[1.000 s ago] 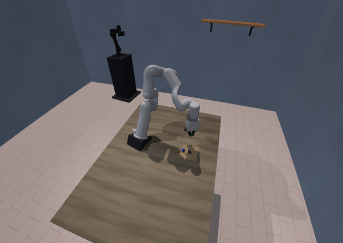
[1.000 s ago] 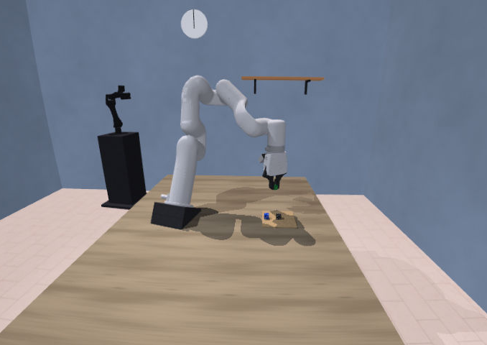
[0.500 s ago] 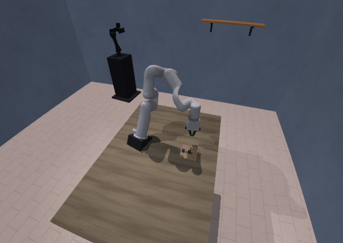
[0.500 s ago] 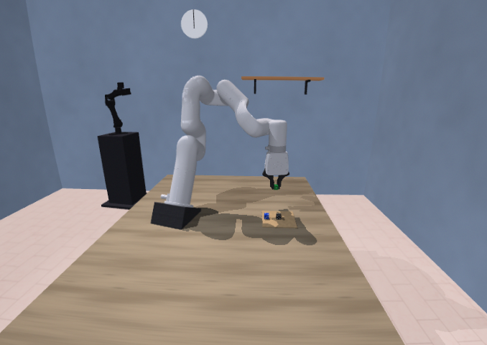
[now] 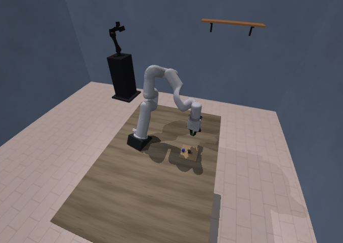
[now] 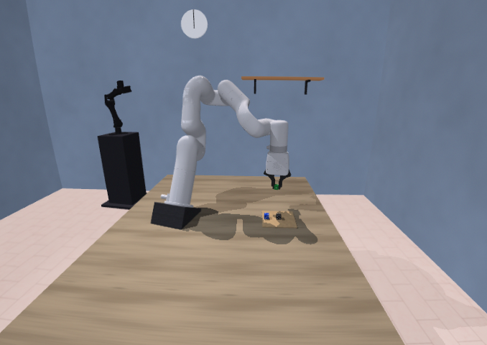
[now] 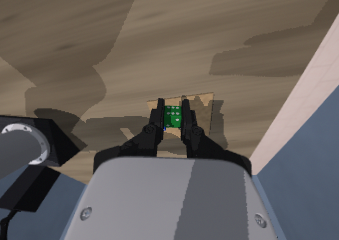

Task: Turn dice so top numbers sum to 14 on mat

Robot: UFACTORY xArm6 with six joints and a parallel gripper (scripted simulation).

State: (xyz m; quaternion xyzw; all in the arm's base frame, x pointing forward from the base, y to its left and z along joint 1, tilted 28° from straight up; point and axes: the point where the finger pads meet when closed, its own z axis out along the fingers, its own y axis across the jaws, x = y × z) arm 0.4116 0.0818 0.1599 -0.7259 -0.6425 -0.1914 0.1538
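1 green die (image 5: 192, 134) (image 6: 276, 187) (image 7: 173, 116) between gripper (image 5: 193, 133) (image 6: 276, 187) (image 7: 172, 108) fingertips, above the table (image 5: 137, 186) (image 6: 195, 284) (image 7: 127, 100)

Against the back wall, a small black jointed arm (image 5: 116, 40) (image 6: 113, 109) stands on a tall black rectangular pedestal (image 5: 123, 76) (image 6: 122, 170) (image 7: 27, 190), whose flat base plate sits on the pale pinkish tiled floor (image 5: 252, 183) (image 6: 20, 251) (image 7: 322, 55); the upper part of that small arm is bent over to one side. A long orange-brown wooden shelf (image 5: 232, 23) (image 6: 282, 78) juts from the blue-grey wall on two black brackets, and a round white clock (image 6: 194, 30) hangs higher up, its dark hand or hands seemingly pointing straight up, though they are hard to make out
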